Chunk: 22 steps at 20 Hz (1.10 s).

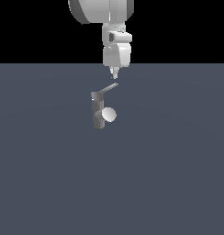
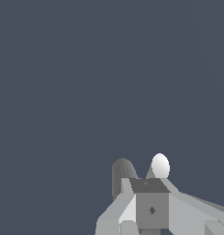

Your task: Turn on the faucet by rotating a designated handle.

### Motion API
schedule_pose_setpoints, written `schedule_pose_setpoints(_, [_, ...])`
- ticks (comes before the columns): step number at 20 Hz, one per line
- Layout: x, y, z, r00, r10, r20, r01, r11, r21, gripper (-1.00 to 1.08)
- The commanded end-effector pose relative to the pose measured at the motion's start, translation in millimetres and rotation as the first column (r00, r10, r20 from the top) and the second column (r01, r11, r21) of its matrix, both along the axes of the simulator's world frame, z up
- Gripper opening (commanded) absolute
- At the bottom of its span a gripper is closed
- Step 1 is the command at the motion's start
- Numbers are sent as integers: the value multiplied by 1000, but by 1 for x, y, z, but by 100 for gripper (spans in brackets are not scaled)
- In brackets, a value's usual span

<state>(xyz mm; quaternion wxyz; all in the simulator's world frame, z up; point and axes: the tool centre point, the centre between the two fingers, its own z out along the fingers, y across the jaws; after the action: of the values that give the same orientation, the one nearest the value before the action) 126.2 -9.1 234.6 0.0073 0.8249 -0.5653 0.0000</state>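
You have the faucet (image 1: 98, 112) standing upright on the dark blue-grey table (image 1: 45, 174), roughly in the middle of the exterior view and in the far half of the surface. Its grey post carries a pale round spout end (image 1: 109, 114) on the side toward the exterior view's right. From the top of the post the handle (image 1: 107, 90) slants up and out toward the exterior view's right, a thin flat bar with its free tip the highest point.

Your tool (image 1: 114, 75) hangs from the white arm (image 1: 116, 46), pointing straight down, with its tips just above the free end of the handle and a thin gap showing between them, so they look apart. In that view the fingers appear drawn close together into a narrow point and nothing sits between them, though the render is small enough that you should treat this as likely, not certain.

In the wrist view the tool's blocky grey body (image 2: 150, 209) fills the foreground, and beyond it you see the ribbed grey post (image 2: 123, 176) and the pale spout end (image 2: 160, 165) against the plain table.
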Motion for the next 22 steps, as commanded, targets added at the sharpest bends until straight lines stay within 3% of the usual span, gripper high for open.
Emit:
schedule_pose_setpoints(1, [9,1,-16,999,-43,4,43,999,3,-100])
schedule_pose_setpoints(12, [25,2,-52,991,-130,8,130,991,12,-100])
schedule_pose_setpoints(22, [13,-2,-52,992,-130,7,130,991,12,-100])
